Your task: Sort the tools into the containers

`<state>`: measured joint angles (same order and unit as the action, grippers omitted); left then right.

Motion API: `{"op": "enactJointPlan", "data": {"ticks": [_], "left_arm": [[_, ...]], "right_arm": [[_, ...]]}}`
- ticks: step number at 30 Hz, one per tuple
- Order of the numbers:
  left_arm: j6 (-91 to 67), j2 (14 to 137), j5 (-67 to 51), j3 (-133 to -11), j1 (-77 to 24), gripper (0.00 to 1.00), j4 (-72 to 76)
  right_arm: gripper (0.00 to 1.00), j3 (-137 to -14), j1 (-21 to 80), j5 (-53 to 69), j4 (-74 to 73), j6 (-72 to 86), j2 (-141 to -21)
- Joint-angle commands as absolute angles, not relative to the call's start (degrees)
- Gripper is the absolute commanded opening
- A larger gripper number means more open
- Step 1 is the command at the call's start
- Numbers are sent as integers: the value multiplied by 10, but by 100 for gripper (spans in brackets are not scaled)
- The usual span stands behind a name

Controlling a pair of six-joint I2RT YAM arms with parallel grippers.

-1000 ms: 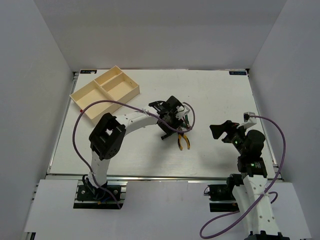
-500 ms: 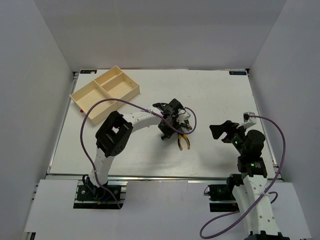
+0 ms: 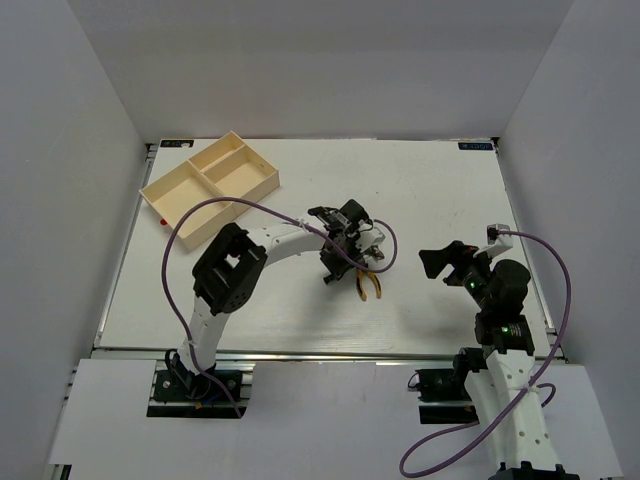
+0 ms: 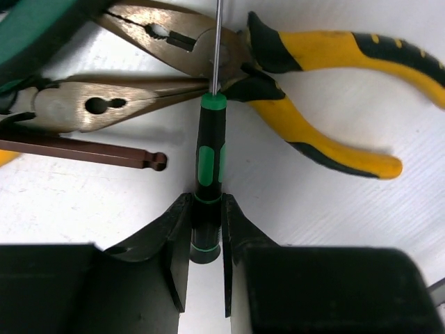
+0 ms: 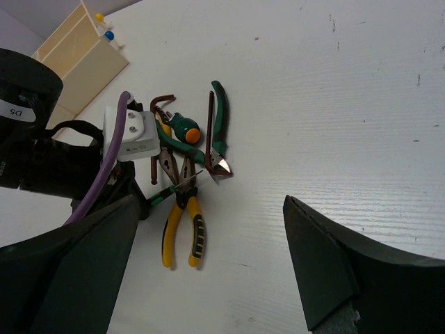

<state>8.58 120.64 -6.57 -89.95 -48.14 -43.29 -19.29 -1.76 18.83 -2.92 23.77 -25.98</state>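
Reaches with the left arm to the middle of the tabletop (image 3: 450, 190), into a small heap of tools. Clamps the left pincer (image 4: 206, 203) on the butt end of a small green-and-black screwdriver (image 4: 210, 149), one finger pressed against each side of the handle. Leaves the screwdriver lying along the surface, its thin shaft pointing away from the fingers and running across the head of the yellow-handled pliers (image 4: 299, 129). Shows, just left of that shaft, a second pair of bronze-coloured plier jaws (image 4: 83, 104). Shows below them a brown hex key (image 4: 83, 153), its ball end close to the screwdriver handle but apart from it. Catches a strip of green handle (image 4: 31, 28) in the top left corner of the left wrist view.

Holds the right pincer (image 5: 212, 209) wide open with nothing between the fingers, over the right side of the tabletop, well apart from the heap and facing it. Takes in from there the green-handled cutters (image 5: 220, 115), a straight dark rod (image 5: 210, 132) beside them, a stubby green-and-orange handle (image 5: 184, 131) and a bent hex key (image 5: 163, 101), all bunched together and overlapping.

Finds the cream tray (image 3: 175, 185) at the far left corner of the tabletop, well apart from the heap, divided into one long compartment and two smaller ones.
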Motion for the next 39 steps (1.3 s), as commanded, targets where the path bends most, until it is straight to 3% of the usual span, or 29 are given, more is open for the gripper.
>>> {"op": "enactJointPlan", "data": {"ticks": [1,17,24,39], "left_arm": [[96,1185,-101,-906,-498,0,-460],[91,1005,61,-844,-473,0,-419],[113,933,143,-831,-417,0,-339],[233,1026,155,-1002,-248,0,-301]], "right_arm": [[89,-192,-16,193,-10,234,-260],[89,-200,-16,192,-20,231,-272],[89,-218,-16,223,-35,225,-315],[89,-224,25,237,-62,215,-365]]}}
